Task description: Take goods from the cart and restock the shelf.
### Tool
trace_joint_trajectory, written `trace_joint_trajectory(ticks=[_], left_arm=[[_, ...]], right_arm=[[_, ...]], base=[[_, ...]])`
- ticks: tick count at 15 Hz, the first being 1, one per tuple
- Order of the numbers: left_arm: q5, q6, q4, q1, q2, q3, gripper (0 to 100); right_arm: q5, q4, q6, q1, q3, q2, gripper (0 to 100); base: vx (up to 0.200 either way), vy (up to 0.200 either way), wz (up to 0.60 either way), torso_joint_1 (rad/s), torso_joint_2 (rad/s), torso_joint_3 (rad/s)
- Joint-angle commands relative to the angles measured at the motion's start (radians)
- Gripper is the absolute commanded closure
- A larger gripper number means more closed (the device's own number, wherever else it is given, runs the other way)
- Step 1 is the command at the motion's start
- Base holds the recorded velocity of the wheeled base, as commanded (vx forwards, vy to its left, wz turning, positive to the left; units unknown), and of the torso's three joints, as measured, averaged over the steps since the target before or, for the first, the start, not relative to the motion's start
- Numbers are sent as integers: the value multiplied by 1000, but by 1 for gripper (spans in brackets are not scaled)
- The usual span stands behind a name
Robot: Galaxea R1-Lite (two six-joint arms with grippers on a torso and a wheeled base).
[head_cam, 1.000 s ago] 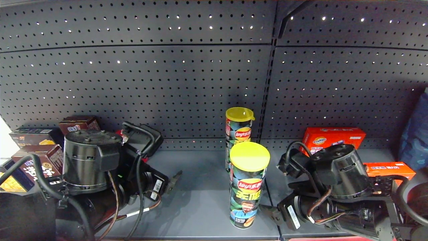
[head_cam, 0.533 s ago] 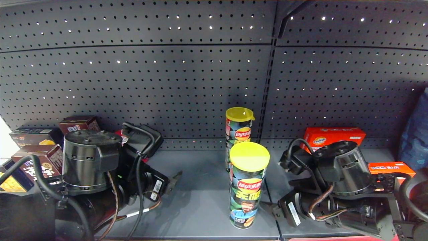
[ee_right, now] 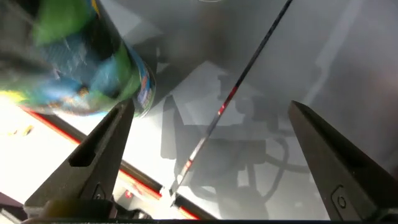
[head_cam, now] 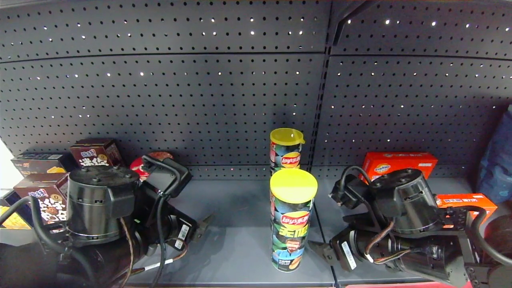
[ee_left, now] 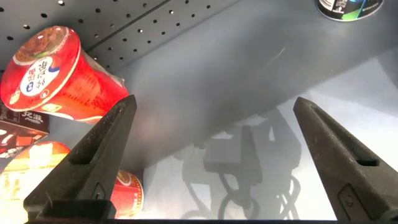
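Two chip cans with yellow lids stand one behind the other on the grey shelf (head_cam: 240, 208): the front can (head_cam: 293, 224) and the back can (head_cam: 286, 149). My right gripper (ee_right: 217, 168) hangs open low over the shelf just right of the front can (ee_right: 81, 68), with one fingertip (head_cam: 320, 249) near the can's base. My left gripper (ee_left: 217, 162) is open over bare shelf, well left of the cans, with nothing between its fingers. A red cup of noodles (ee_left: 46, 78) stands upright beyond one finger.
Brown snack boxes (head_cam: 42, 180) are stacked at the shelf's left end, with a red cup (head_cam: 140, 164) behind my left arm. Orange boxes (head_cam: 398, 162) lie at the right and a blue bag (head_cam: 498, 160) at the far right. A pegboard wall (head_cam: 200, 100) closes the back.
The front can has shifted slightly left. My left arm has drawn back and down, uncovering the red cup and more of the brown boxes. My right arm has shifted a little.
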Motion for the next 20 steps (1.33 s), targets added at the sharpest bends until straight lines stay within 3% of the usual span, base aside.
trace_joint_trajectory(ticks=[1,5,7,11,17,20], left_arm=[[0,0,-2,0,-6,3,0],[-3,6,-2,-8,-31,26,0],[-32,23,-3,-8,-74,64,0],[-32,21,-2,40,-197,37,0],[-38,21,1,184,-405,18,0],[-54,15,14,357,-645,169,0]], right_arm=[[-1,-1,1,-2,20,-30,0],[-1,1,-2,0,57,-104,0],[0,-1,1,-7,60,-136,0],[-35,7,56,-51,79,-273,0],[-37,27,57,-267,160,-541,0],[-35,74,60,-524,286,-791,0]], base=[[0,0,0,0,0,0],[0,0,0,0,0,0],[0,0,0,0,0,0],[0,0,0,0,0,0],[0,0,0,0,0,0],[0,0,0,0,0,0]])
